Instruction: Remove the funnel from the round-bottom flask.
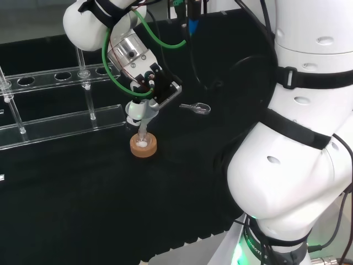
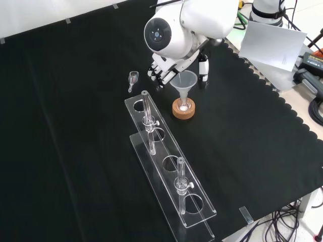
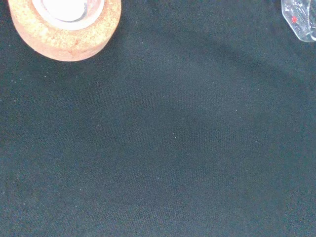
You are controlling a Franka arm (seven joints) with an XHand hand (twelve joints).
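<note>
A clear funnel [image 2: 184, 81] stands with its stem down in the neck of a small clear round-bottom flask [image 2: 183, 105], which sits on a cork ring [image 2: 183, 112]. In the head view the funnel [image 1: 145, 113] rises over the cork ring [image 1: 143, 146]. The hand [image 2: 162, 70] is at the funnel's bowl, with fingers on one side of the rim and the thumb [image 2: 203, 68] on the other, pinching it. From behind and above, the hand [image 1: 134, 110] shows beside the bowl. The wrist view shows part of the cork ring [image 3: 64, 42] and the flask's glass [image 3: 69, 7].
A clear acrylic tube rack [image 2: 169, 171] with two glass tubes runs toward the front view's bottom; in the head view the rack [image 1: 60, 118] lies to the left. A small glass scoop [image 2: 132, 78] lies near the hand, also seen as scoop [image 1: 197, 107]. A white sheet [image 2: 267, 45] lies at the cloth's right edge.
</note>
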